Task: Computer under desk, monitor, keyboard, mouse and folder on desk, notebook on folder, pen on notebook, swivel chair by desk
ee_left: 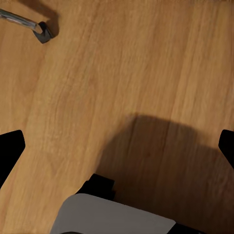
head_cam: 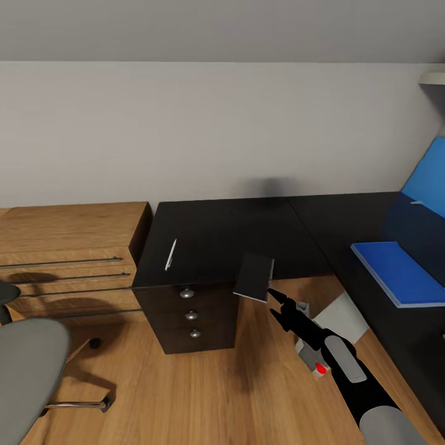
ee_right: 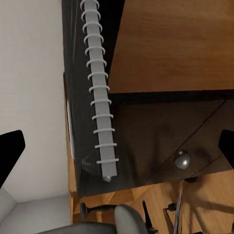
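The notebook [head_cam: 253, 277] looks dark and lies at the front edge of the black desk [head_cam: 222, 228], partly overhanging it. Its white spiral binding [ee_right: 100, 97] runs through the right wrist view. My right gripper [head_cam: 276, 298] is at the notebook's near corner, open, with fingertips [ee_right: 10, 151] spread wide on either side of the spiral [ee_right: 117, 146]. The pen [head_cam: 170, 254] rests on the desk's left end. The blue folder [head_cam: 398, 272] lies on the desk's right wing. The swivel chair [head_cam: 28, 371] stands at lower left. The grey computer [head_cam: 316, 361] with its red light shows beneath my right arm. My left gripper [ee_left: 117, 146] hangs open over the floor.
A black three-drawer unit [head_cam: 191, 315] with silver knobs [ee_right: 182, 159] sits under the desk's left end. Light-wood low shelving [head_cam: 68, 253] adjoins it on the left. A blue panel [head_cam: 429, 176] leans at the far right. A chair castor [ee_left: 44, 31] is on the wood floor.
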